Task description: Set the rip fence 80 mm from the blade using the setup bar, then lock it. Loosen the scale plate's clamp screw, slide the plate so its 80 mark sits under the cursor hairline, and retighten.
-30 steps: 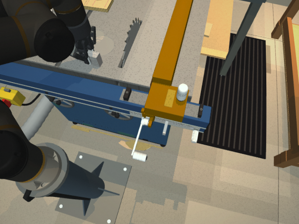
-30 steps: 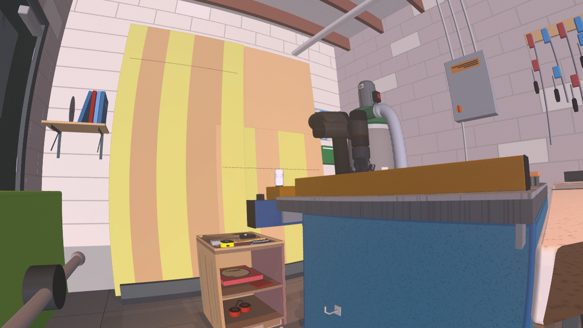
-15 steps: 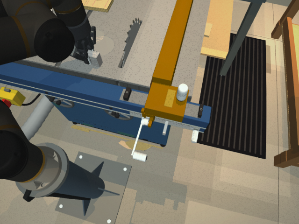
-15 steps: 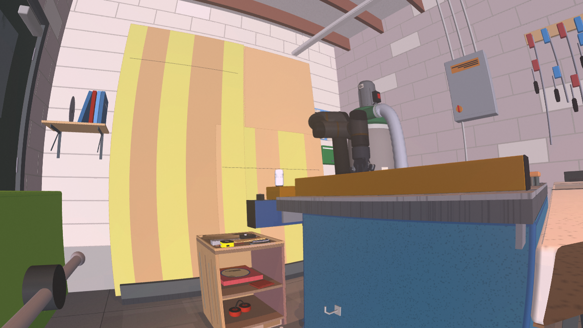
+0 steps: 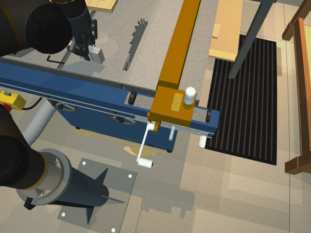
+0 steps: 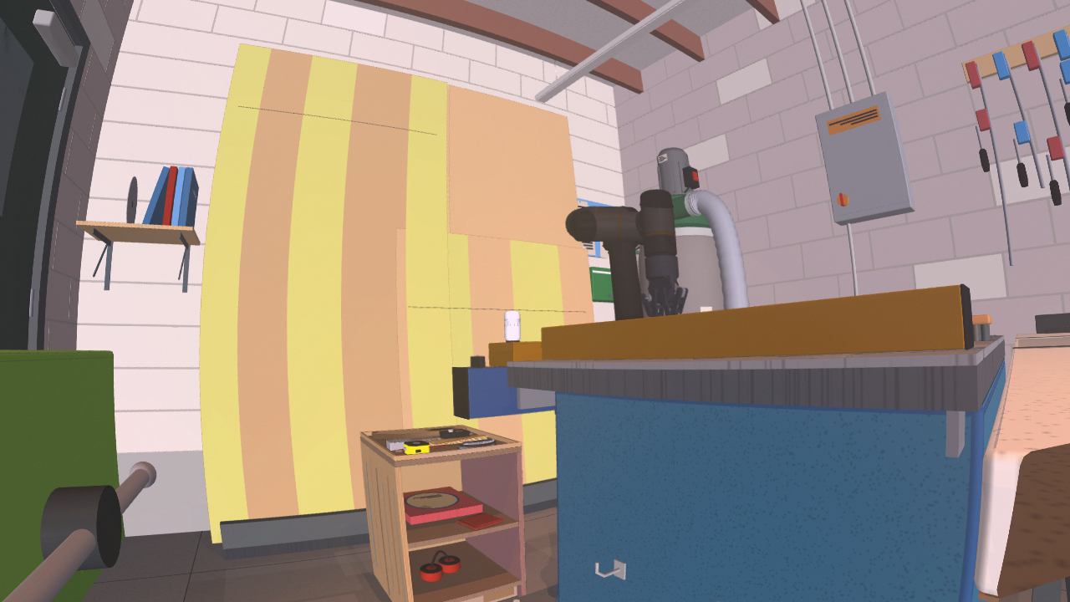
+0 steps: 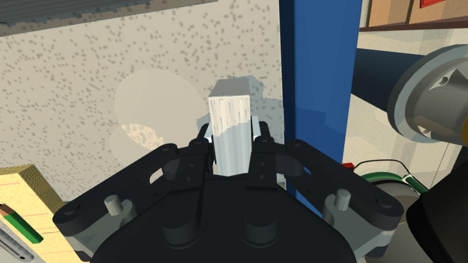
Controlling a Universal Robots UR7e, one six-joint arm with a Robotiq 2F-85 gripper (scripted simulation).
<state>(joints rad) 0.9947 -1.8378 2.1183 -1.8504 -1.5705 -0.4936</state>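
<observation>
The saw blade (image 5: 135,40) is half sunk in its slot, only its upper teeth showing above the grey table. My gripper (image 7: 231,144) holds the grey metal setup bar (image 7: 230,129) (image 5: 96,54) by one end, over the table left of the blade, near the front rail. The orange rip fence (image 5: 178,42) lies along the table to the right of the blade, well apart from it. Its head (image 5: 170,106) sits on the blue front rail (image 5: 100,97) with a white knob (image 5: 189,95) on top and a white lock lever (image 5: 144,150) hanging down in front.
The robot's own dark arm (image 5: 37,22) and its pedestal (image 5: 72,186) fill the left side. A black hex key (image 5: 54,60) lies on the table beside the gripper. A yellow switch box (image 5: 11,100) sticks out below the rail, and a wooden board (image 5: 226,27) lies right of the fence.
</observation>
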